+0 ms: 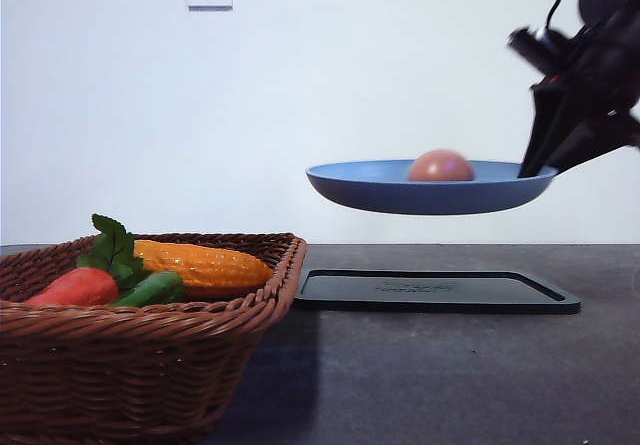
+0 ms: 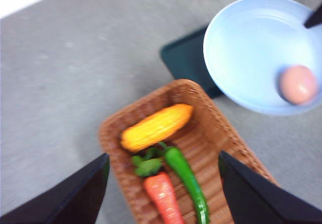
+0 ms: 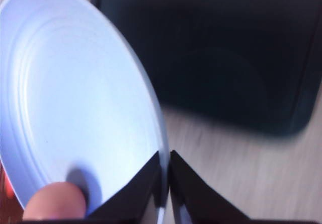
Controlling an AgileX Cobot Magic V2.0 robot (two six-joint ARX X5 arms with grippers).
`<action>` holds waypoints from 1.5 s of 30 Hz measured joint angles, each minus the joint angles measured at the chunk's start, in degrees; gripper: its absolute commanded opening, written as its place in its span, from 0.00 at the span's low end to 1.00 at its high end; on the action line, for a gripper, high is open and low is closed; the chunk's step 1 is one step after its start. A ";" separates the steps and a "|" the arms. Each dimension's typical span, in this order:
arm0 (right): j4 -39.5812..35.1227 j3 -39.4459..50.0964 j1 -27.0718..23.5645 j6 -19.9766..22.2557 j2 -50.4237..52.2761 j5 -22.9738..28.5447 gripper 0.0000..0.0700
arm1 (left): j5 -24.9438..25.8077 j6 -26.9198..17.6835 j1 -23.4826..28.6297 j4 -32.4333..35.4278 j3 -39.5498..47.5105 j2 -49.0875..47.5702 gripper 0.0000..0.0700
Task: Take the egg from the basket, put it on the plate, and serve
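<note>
The light-blue plate (image 1: pixel 400 190) hangs in the air above the black tray, held level by its right rim. My right gripper (image 1: pixel 540 170) is shut on that rim; its fingers (image 3: pixel 151 189) pinch the plate's (image 3: pixel 75 98) edge. The pinkish-tan egg (image 1: pixel 441 167) lies on the plate near the gripped side, also seen as the egg (image 2: pixel 298 84) on the plate (image 2: pixel 251 43) and the egg (image 3: pixel 55 201). The brown wicker basket (image 1: pixel 150 365) stands at the front left. My left gripper (image 2: pixel 163 183) hovers open above the basket (image 2: pixel 201 118), holding nothing.
The basket holds a yellow corn cob (image 1: pixel 205 265), a red-orange carrot with green leaves (image 1: pixel 75 287) and a green pepper (image 1: pixel 150 290). A flat black tray (image 1: pixel 435 292) lies on the dark table right of the basket, directly under the plate. A white wall stands behind.
</note>
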State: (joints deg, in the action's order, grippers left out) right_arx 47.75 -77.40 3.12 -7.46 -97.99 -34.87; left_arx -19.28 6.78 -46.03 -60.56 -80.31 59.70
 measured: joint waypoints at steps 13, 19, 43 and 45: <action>-0.20 -16.35 -0.88 -0.34 -22.62 0.13 0.00 | -9.59 1.59 0.05 -0.71 0.02 -7.28 0.63; -0.22 -16.70 -0.88 -0.34 -23.26 3.53 0.00 | -10.87 2.93 0.05 -3.22 0.02 -7.61 0.63; 2.08 -16.74 -1.67 -0.25 -22.61 5.18 0.34 | -10.94 5.41 0.05 -3.05 0.02 -7.44 0.62; 3.83 -16.74 -2.09 -0.25 -21.52 5.16 0.34 | -10.94 5.41 0.05 -2.41 0.00 -6.99 0.60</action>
State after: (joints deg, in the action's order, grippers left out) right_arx 51.58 -94.15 1.03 -7.70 -119.52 -29.71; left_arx -30.22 12.19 -45.98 -62.96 -80.31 52.71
